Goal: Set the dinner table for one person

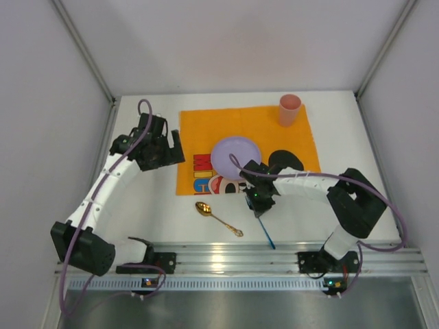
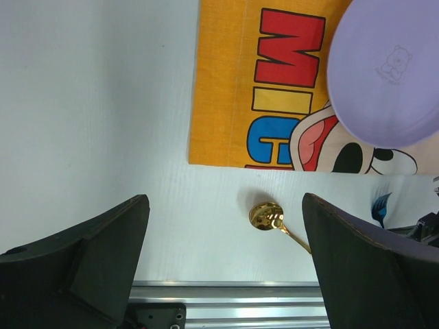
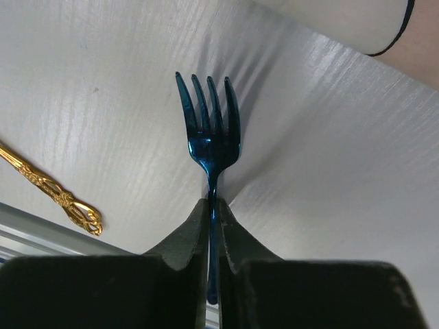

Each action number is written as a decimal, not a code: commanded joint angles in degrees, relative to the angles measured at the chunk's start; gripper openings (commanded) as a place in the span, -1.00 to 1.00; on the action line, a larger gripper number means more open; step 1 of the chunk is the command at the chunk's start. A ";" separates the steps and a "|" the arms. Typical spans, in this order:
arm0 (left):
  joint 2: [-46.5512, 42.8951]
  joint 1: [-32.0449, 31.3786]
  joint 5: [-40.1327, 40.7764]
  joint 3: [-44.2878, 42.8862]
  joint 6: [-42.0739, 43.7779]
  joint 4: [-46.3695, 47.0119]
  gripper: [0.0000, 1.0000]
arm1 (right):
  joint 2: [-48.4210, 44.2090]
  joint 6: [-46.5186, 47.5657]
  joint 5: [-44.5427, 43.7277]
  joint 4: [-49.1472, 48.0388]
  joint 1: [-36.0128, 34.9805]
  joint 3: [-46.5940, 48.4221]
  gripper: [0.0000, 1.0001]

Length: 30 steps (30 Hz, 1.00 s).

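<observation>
Pinching blue fork (image 3: 211,140) in right pincer (image 3: 212,204), tines toward placemat (image 1: 206,127); left pincer (image 2: 226,200) wide.

The top external camera sits high above and behind the arm bases and looks steeply down on the whole dinner table (image 1: 171,219), with the aluminium rail (image 1: 240,255) at 6 o'clock.

The left wrist camera looks down from moderate height. The left fingers (image 2: 103,260) frame its view at 7 and 5 o'clock, and the rail lies at 6 o'clock.

The right wrist camera sits very near the tabletop and looks along the right fingers (image 3: 182,250), with the blue fork (image 3: 209,130) at centre.

Shared coverage:
- Top and left wrist: orange placemat (image 1: 206,130), purple plate (image 2: 384,68).
- All three: fork.
- All three: gold spoon (image 2: 271,218).
</observation>
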<state>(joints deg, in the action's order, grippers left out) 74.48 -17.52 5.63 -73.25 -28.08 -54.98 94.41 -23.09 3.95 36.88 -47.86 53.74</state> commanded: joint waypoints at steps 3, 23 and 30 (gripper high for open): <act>-3.37 0.03 2.02 -0.84 -0.93 -3.38 0.97 | 6.92 0.15 -3.15 -5.86 -3.03 -2.50 -1.00; -10.31 0.03 1.93 4.26 -3.57 -2.50 0.97 | 19.92 6.66 2.98 10.58 -3.65 46.26 -1.00; -13.74 0.03 2.46 5.40 -4.00 -5.22 0.97 | 35.64 -2.89 9.32 8.21 -0.67 68.15 -1.00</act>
<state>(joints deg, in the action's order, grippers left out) 63.24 -17.52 7.38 -68.42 -31.46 -58.11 126.26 -20.23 8.88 46.28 -50.06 114.63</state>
